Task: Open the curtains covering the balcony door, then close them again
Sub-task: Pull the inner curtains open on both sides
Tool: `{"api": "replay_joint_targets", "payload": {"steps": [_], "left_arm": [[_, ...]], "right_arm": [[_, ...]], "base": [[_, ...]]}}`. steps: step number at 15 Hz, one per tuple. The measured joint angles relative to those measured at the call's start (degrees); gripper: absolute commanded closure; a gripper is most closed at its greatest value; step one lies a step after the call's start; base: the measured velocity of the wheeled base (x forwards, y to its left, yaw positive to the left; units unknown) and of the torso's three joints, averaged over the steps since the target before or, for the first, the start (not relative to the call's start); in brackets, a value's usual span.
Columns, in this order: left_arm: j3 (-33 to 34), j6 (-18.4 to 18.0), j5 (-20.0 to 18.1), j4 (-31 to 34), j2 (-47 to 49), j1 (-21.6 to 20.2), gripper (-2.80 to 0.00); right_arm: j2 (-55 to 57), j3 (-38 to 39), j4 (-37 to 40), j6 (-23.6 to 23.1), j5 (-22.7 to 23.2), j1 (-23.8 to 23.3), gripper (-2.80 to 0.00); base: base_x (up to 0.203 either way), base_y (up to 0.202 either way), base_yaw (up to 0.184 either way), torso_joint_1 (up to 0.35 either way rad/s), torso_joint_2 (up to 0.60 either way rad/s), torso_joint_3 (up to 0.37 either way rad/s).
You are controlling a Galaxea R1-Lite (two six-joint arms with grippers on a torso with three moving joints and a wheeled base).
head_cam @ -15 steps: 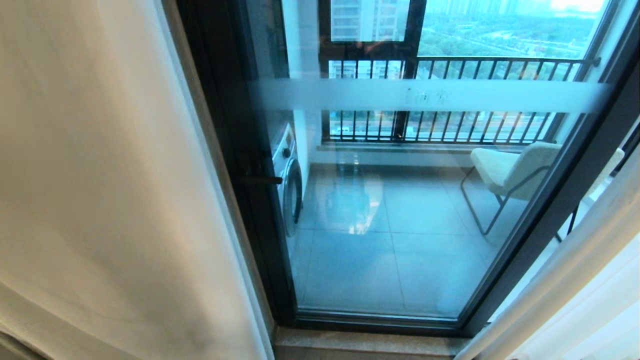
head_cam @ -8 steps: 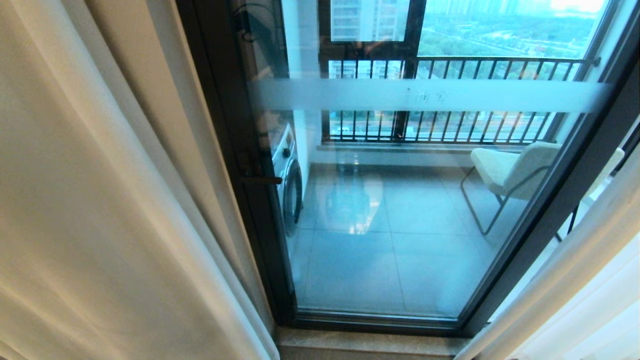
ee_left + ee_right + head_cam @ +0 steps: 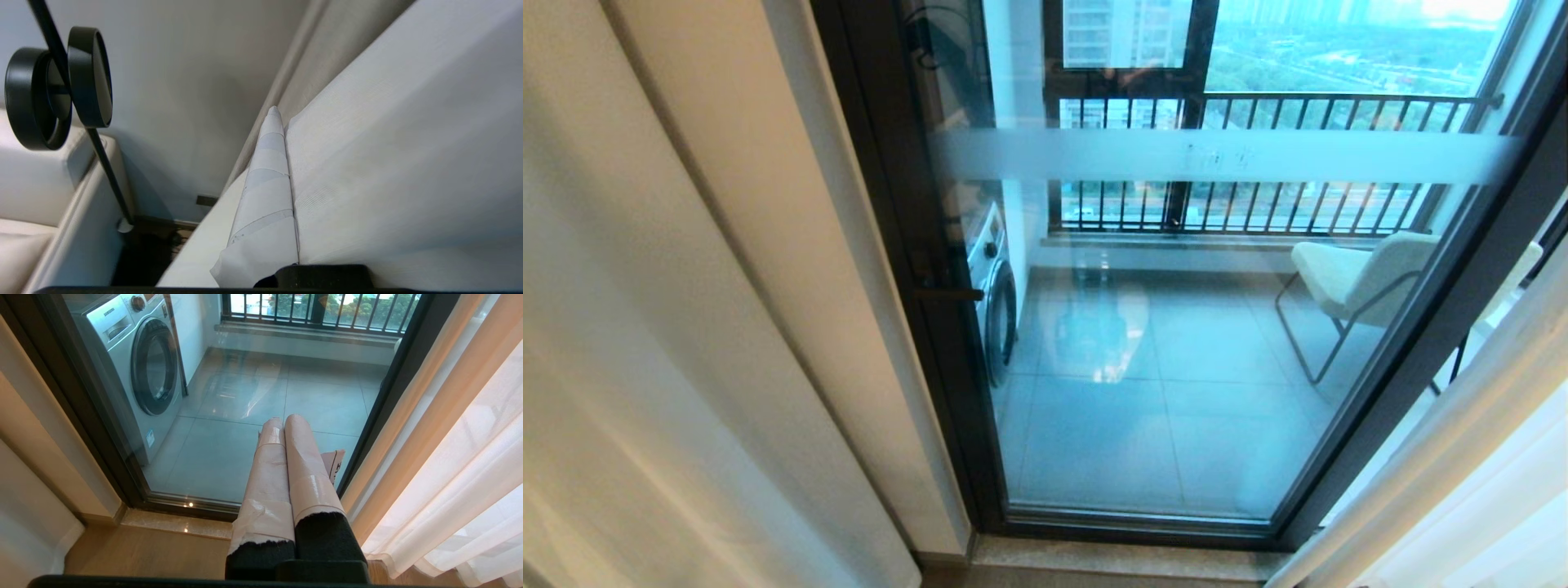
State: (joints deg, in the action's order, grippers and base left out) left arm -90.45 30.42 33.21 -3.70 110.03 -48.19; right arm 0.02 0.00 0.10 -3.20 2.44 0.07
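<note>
The balcony door [image 3: 1176, 367] is a tall glass panel in a dark frame with a frosted band [image 3: 1225, 155] and a dark handle [image 3: 947, 294]; its glass is uncovered. One of the white curtains [image 3: 645, 367] hangs gathered left of the door, the other [image 3: 1486, 457] at the right edge. Neither arm shows in the head view. In the left wrist view my left gripper [image 3: 282, 118] is shut on the curtain [image 3: 388, 143]; the fabric lies against one taped finger [image 3: 265, 196] and hides the other. My right gripper [image 3: 284, 420] is shut and empty, pointing at the door's lower glass [image 3: 245, 396] beside the right curtain [image 3: 470, 457].
Behind the glass stand a washing machine [image 3: 996, 286] on the left, a pale chair [image 3: 1356, 278] on the right and a black railing [image 3: 1258, 106]. A stone sill [image 3: 1127, 563] runs under the door. The left wrist view shows a cream sofa [image 3: 49, 204] and black lamp [image 3: 57, 85].
The left curtain has drawn further left and gathered into folds, baring a strip of wall beside the door frame. The door and the right curtain have not moved.
</note>
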Motion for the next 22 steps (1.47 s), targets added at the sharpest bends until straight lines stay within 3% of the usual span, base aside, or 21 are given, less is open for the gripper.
{"api": "replay_joint_targets", "payload": {"steps": [12,13,18,22], "left_arm": [[-3.32,-3.58,-0.38,0.07,-8.22,15.45,0.00],[-3.16,-4.05,-0.30,0.07,-8.98,16.02,-2.71],[-1.55,-4.46,-0.17,-0.02,-11.89,17.32,-2.80],[3.42,-4.45,-0.09,-0.09,-15.38,18.06,-2.80]], "right_arm": [[0.00,0.00,0.00,0.01,-0.02,-0.02,0.00],[0.00,0.00,0.00,0.01,-0.02,-0.02,0.00],[0.00,0.00,0.00,-0.02,-0.03,0.00,0.00],[0.00,0.00,0.00,-0.01,-0.03,-0.02,0.00]], "base": [[0.000,0.000,0.000,0.000,0.00,0.000],[0.000,0.000,0.000,0.000,0.00,0.000],[0.000,0.000,0.000,0.000,0.00,0.000],[0.000,0.000,0.000,0.000,0.00,0.000]]}}
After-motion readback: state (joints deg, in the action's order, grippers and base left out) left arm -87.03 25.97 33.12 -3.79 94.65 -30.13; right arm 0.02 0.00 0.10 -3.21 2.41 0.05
